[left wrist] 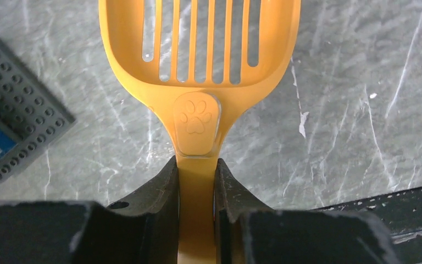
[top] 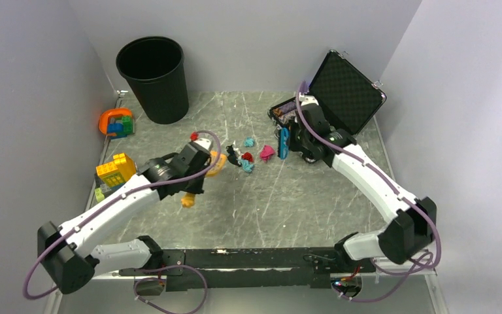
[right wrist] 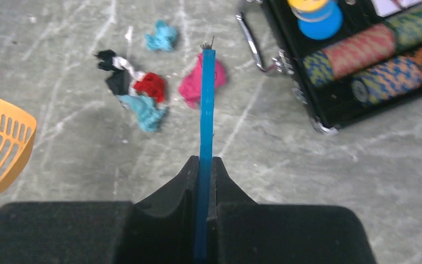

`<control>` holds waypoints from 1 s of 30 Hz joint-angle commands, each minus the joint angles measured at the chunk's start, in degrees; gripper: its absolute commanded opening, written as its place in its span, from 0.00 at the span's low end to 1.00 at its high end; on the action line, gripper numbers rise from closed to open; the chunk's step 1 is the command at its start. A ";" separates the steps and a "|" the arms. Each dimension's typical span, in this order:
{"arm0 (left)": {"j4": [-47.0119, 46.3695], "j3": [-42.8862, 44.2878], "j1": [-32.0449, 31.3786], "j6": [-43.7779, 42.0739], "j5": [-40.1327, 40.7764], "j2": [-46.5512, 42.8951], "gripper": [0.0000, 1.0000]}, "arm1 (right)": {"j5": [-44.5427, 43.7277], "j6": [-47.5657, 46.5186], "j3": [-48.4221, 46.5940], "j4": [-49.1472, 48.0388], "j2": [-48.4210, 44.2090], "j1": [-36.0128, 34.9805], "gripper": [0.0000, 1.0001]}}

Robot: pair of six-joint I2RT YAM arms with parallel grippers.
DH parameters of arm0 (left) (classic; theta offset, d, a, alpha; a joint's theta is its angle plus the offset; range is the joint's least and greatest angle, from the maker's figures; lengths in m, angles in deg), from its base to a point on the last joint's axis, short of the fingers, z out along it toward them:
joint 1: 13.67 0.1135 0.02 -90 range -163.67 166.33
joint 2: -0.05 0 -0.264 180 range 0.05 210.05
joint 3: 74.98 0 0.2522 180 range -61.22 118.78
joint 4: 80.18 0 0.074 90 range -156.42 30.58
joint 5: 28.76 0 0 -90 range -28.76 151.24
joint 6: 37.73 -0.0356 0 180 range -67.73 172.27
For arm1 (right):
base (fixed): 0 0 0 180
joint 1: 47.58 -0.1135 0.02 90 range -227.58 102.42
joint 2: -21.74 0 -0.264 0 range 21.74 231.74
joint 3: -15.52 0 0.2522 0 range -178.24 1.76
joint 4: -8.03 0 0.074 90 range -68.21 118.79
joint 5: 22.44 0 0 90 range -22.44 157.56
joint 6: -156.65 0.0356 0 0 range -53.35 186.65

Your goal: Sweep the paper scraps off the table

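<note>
Paper scraps (right wrist: 143, 93) sat clustered mid table (right wrist: 307, 181), between scoop and brush. Looked light, soft, likely to scatter: push, don't pinch. Left end effector (left wrist: 196, 165) clamped orange slotted scoop (left wrist: 196, 118) handle; right end effector (right wrist: 205, 165) clamped blue brush (right wrist: 206, 99).

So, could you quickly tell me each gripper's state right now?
Left gripper: closed on the orange scoop, by its handle.
Right gripper: closed on the blue brush.

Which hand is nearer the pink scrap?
Right. The right hand, clamping a blue tool, is close beside the pink scrap; the left hand, holding an orange scoop, is farther off.
</note>
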 commanded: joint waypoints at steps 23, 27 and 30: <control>3.49 -5.40 14.43 -1.56 -2.60 -15.23 0.00 | 16.31 38.24 -31.72 -8.26 46.14 -3.74 0.00; 2.54 -6.16 14.43 -1.76 -4.50 -15.32 0.00 | 11.26 40.07 -28.69 -2.27 45.79 -3.49 0.00; 1.50 -6.89 14.40 -1.89 -5.40 -15.04 0.00 | 5.32 39.25 -22.65 -0.41 41.03 -3.39 0.00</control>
